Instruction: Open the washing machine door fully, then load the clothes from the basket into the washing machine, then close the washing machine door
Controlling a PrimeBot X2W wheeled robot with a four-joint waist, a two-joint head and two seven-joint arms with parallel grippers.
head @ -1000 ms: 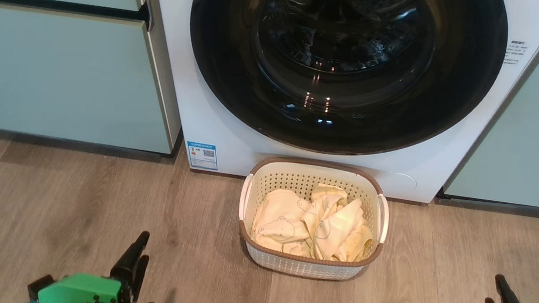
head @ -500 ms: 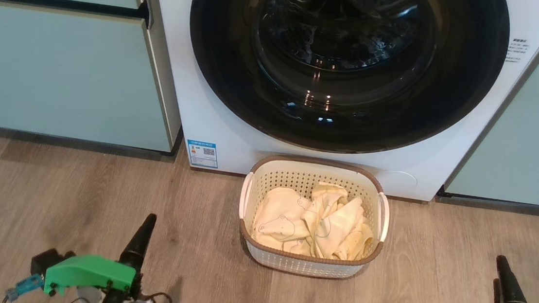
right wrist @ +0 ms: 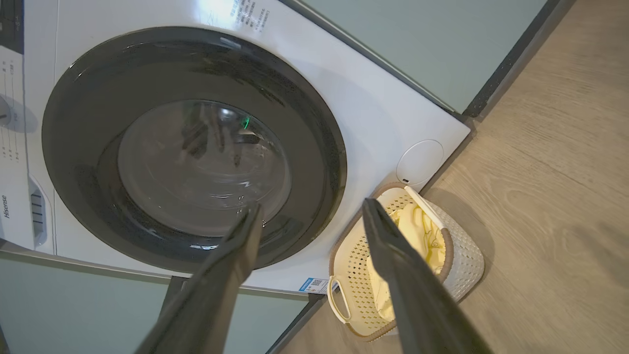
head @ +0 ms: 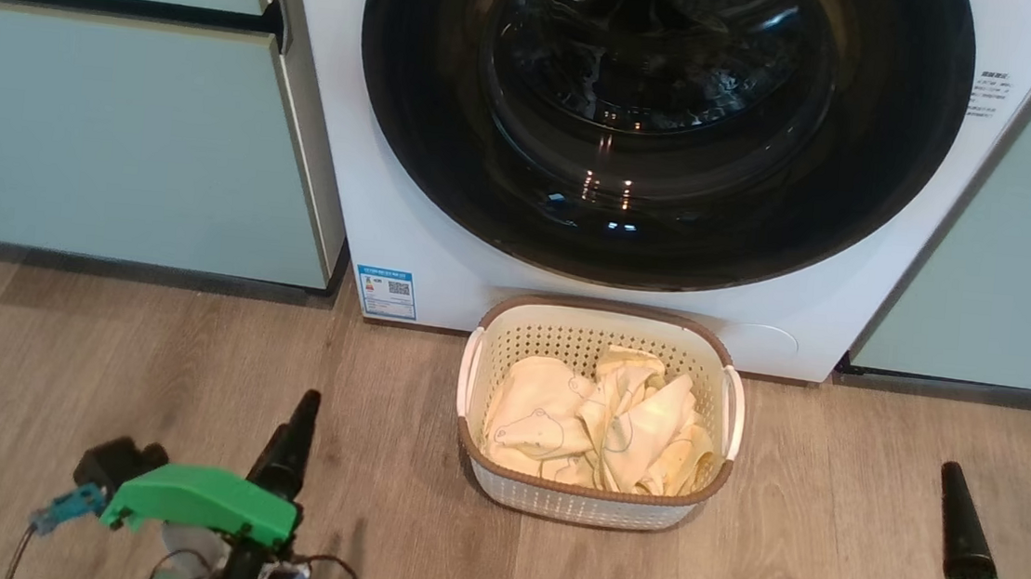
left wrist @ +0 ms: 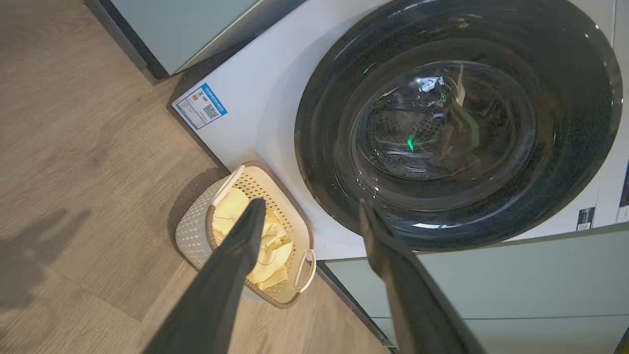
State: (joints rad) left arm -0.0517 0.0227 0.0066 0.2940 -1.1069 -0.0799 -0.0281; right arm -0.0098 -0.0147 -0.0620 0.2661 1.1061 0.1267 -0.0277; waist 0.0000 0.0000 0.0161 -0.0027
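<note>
Green-capped left claw (left wrist: 310,204) at seven o'clock, right claw (right wrist: 312,205) at five, both spread wide and empty above wood-look floor (head: 145,369). Ahead at twelve, cream perforated basket (head: 585,510) just before the washing machine (head: 442,274), pale yellow clothes (head: 597,427) heaped inside. Beyond, washing machine door (head: 661,116) shut, flush against the white front. Possible trouble: basket rim so close beneath the door, liable to catch a reaching finger or the swinging door; glossy black rim, easy to slip off. Door's top cropped in head view; nearly whole ring in both wrist views, plus a strip of control panel (right wrist: 12,73) in the right.
</note>
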